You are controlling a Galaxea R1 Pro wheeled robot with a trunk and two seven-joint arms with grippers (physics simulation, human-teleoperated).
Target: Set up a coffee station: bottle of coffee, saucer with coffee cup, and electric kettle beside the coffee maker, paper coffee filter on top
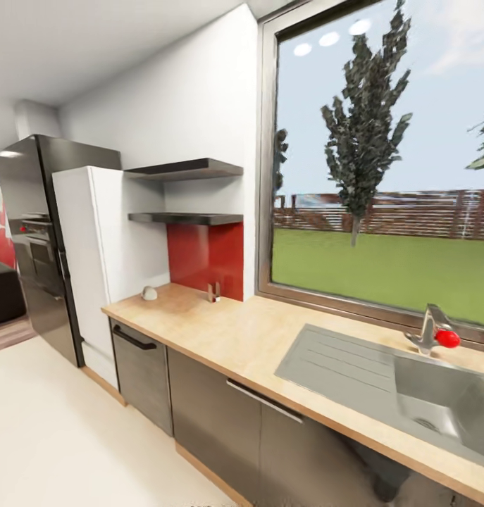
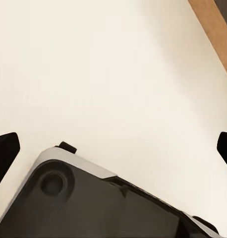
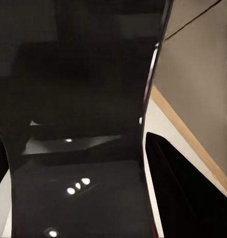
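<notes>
The left end effector [image 2: 113,148] hangs over the pale cream floor [image 2: 118,64] with its dark fingertips [image 2: 5,148] wide apart and nothing between them; below it sits the grey-and-black robot base [image 2: 93,203]. The right end effector is harder to read: one dark finger [image 3: 183,188] lies beside a glossy black curved panel [image 3: 79,124], and I cannot tell whether it is apart or together, or holds anything. From the head camera, the long light-wood worktop [image 1: 249,338] carries little: a small white rounded object [image 1: 149,293] near its far end and a small brownish item [image 1: 213,291] against the red splashback [image 1: 206,257], both too small to identify. The two dark wall shelves [image 1: 189,218] above look bare from here, and the steel sink [image 1: 396,384] with its red-knobbed tap [image 1: 436,332] sits under the window. No coffee maker, bottle, filter, saucer, cup or kettle can be made out, so I cannot tell from this view how far along the station is.
</notes>
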